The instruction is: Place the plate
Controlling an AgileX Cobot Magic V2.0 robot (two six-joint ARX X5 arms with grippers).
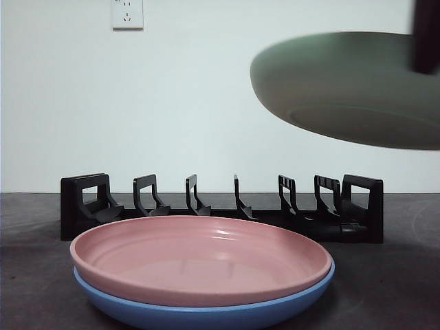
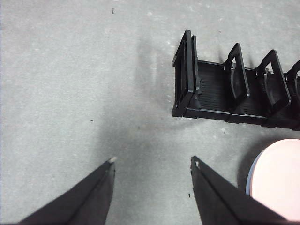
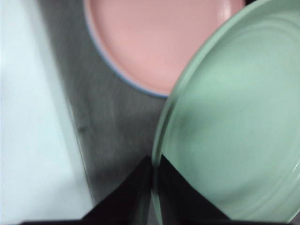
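**Green plate lifted, not yet racked**

The right gripper (image 3: 153, 187) pinches the green plate (image 1: 350, 86) by its rim, held up in front of the rack (image 1: 220, 206). The left gripper (image 2: 152, 164) waits, jaws spread and empty. Slotting remains; the pink plate (image 1: 199, 258) and blue plate (image 1: 206, 313) sit stacked.

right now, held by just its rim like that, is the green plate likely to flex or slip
Probably stiff: the green plate keeps its shape in the air, though the right end effector pinches only its rim. Its smooth surface looks slippery, so such a narrow edge grip might let it swing or slide.
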